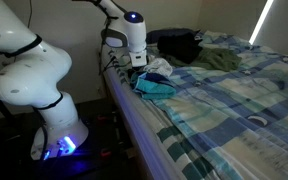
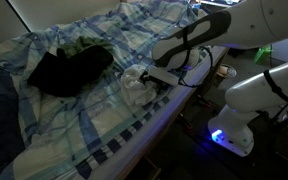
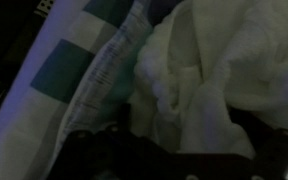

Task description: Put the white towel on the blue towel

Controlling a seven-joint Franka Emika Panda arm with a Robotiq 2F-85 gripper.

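At the edge of the bed (image 1: 234, 110), the gripper (image 1: 137, 60) hung low over a small heap of cloth in an exterior view. The white towel (image 1: 158, 68) lay bunched at the gripper's 4 o'clock, just beside it; contact couldn't be made out at that res. The blue towel (image 1: 157, 89) sat crumpled at the white towel's 6 o'clock, the two touching, w/ the blue one in front, covering the white one's lower edge. A black garment (image 1: 174, 45) lay at the white towel's 1 o'clock, near but apart, and a green garment (image 1: 219, 60) at approx 3 o'clock from the black one, just beside it. The robot base (image 1: 54, 135) stood off the bed at 8 o'clock from the gripper, w/ a blue glow at its foot.

From the opposite side, the gripper (image 2: 154, 77) sat at the 3 o'clock edge of the white towel (image 2: 134, 85), right by the mattress edge. The black garment (image 2: 69, 70) lay well apart at the towel's 9 o'clock, the green garment (image 2: 84, 46) touching it at 1 o'clock. No blue towel could be picked out there.

Wrist view was dark and blurred: the white towel (image 3: 224, 70) filled the right half in thick folds, the plaid cover (image 3: 79, 70) ran at its 9 o'clock, and dark fingers (image 3: 94, 150) showed along the bottom edge. The jaws were spread, not pinched on cloth.
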